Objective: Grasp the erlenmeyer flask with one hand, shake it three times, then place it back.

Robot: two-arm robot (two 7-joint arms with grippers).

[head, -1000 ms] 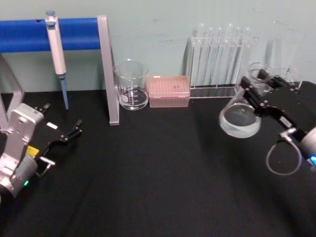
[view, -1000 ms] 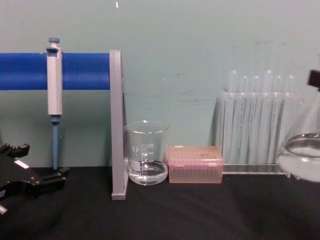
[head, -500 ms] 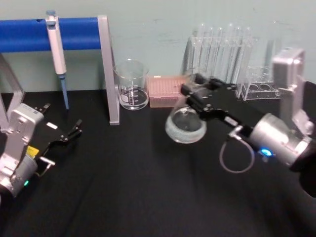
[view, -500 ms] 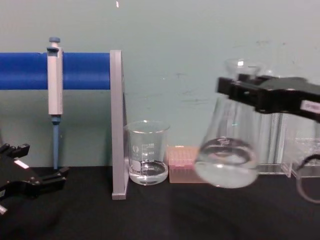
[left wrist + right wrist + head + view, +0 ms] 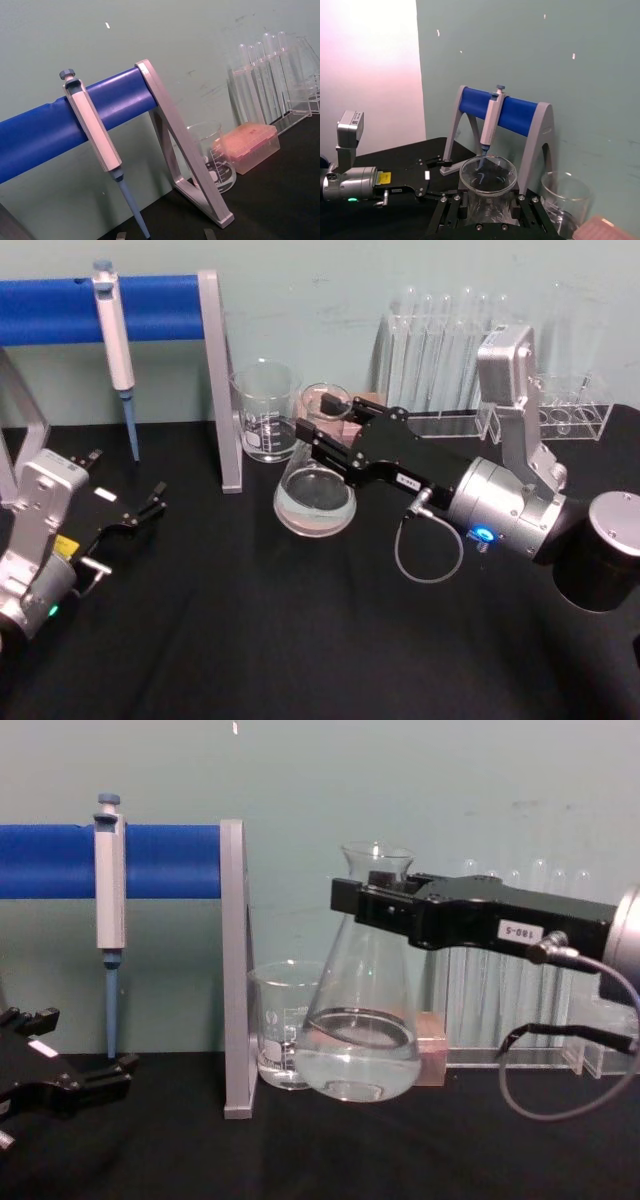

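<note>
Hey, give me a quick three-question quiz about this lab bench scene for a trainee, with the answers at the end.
1. Which claw grips the erlenmeyer flask by its neck?
2. The pipette hangs on: A) the blue bar; B) a wall hook; C) a ceiling cord.
3. True or false: the flask is empty.
Key: 1. The right claw; the left claw sits open at the left. 2. A. 3. False, it holds clear liquid.
</note>
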